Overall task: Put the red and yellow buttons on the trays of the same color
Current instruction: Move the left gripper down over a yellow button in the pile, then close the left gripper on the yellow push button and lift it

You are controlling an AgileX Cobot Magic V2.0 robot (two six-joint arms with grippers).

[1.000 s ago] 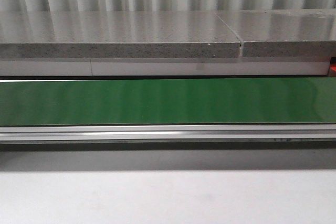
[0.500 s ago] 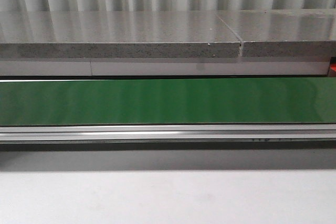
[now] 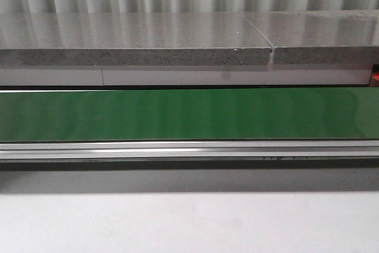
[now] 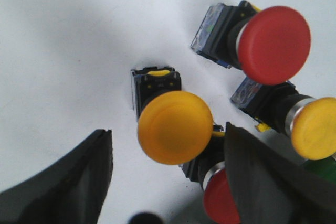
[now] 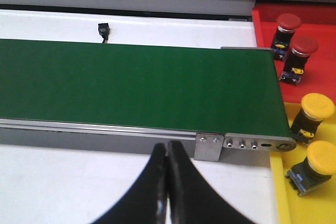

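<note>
Left hand (image 4: pixel 168 182) spread around a yellow button (image 4: pixel 175 127) — seemingly untouched; right hand (image 5: pixel 167 182) closed, empty.

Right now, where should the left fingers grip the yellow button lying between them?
Grip the yellow button by its wide mushroom cap, coming straight down. The cap faces up between the open left fingers, and the black body lies partly hidden underneath.

Front cam facing level across the green conveyor (image 3: pixel 189 114); right wrist overlooking it too; left wrist hovering close over buttons (image 4: pixel 175 127).
</note>
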